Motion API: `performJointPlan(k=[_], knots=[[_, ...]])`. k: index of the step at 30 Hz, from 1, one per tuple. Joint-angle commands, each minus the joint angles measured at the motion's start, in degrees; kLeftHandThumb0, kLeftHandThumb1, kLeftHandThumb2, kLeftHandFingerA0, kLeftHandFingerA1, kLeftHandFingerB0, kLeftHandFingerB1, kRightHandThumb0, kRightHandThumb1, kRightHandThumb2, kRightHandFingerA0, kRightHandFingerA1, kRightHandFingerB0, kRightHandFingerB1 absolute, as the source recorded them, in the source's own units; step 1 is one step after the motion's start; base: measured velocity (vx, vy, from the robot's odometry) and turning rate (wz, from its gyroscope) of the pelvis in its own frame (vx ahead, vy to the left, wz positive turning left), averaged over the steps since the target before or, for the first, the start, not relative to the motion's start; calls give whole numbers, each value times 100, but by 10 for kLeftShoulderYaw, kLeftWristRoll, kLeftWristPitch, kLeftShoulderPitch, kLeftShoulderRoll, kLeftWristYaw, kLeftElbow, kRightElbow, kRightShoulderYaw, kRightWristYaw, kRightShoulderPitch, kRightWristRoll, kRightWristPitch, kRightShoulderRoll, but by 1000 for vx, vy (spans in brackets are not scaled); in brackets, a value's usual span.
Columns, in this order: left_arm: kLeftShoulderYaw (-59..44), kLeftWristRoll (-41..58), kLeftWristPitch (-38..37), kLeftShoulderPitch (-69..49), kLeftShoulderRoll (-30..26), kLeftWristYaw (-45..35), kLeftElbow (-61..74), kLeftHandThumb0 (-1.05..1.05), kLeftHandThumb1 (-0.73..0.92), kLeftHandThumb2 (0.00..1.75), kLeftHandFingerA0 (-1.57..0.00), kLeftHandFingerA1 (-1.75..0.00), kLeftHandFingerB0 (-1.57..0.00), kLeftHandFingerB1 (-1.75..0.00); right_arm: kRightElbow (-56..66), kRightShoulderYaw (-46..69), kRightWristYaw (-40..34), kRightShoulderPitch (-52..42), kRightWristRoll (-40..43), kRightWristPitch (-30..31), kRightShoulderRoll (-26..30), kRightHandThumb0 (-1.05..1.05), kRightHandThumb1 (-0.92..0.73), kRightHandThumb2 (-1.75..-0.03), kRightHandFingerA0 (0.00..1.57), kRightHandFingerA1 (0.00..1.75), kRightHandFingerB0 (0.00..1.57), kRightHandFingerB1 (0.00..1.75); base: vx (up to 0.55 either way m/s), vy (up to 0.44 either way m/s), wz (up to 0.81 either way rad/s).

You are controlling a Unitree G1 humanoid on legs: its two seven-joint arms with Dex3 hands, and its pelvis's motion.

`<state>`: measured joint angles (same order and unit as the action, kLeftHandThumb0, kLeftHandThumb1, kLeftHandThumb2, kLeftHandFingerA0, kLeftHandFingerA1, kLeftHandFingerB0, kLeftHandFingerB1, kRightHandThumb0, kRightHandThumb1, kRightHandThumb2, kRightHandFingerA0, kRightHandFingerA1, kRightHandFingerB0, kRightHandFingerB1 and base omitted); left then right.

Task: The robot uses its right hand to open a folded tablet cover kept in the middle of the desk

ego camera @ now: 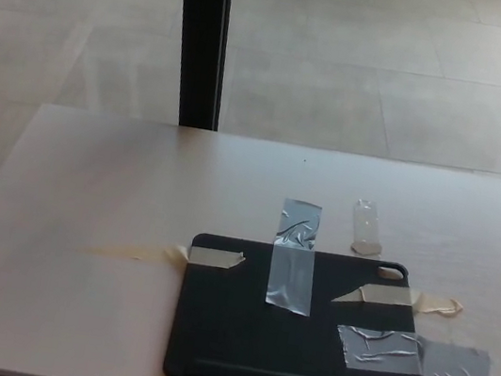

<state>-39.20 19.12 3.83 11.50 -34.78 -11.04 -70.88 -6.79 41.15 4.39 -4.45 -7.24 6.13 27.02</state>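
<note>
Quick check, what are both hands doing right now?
Left hand: not in view.
Right hand: not in view.
The tablet cover lies untouched on the desk.

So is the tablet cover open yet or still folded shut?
Open: the tablet cover lies flat on the desk, held by tape strips. No hand in view.

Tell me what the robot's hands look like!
I can't: neither hand shows in this picture, nor any arm. All you see is the black tablet cover stuck with strips of tape on the pale desk, folded open.
</note>
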Motion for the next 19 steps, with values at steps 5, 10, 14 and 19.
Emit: performJointPlan(k=[5,10,14,19], knots=[[-10,18,5,-19,-3,19,-12,-71,75,63,-74,-80,-42,-62,-353,326,-166,101,308,-33,-63,-48,-52,-55,86,79,67,64,0,0,0],[-4,1,-56,-27,16,82,-9,-34,44,61,-90,-90,-73,-73,-416,328,-165,95,281,-37,-50,-49,-42,-55,99,81,96,68,0,0,0],[-17,10,-73,-29,23,108,-7,-35,37,64,-98,-94,-79,-76,-428,311,-158,97,252,-45,-45,-46,-43,-54,103,78,95,66,0,0,0],[-18,9,-79,-29,27,132,-4,-27,36,65,-102,-87,-86,-78,-438,283,-137,90,223,-59,-41,-49,-41,-54,105,73,98,63,0,0,0]])
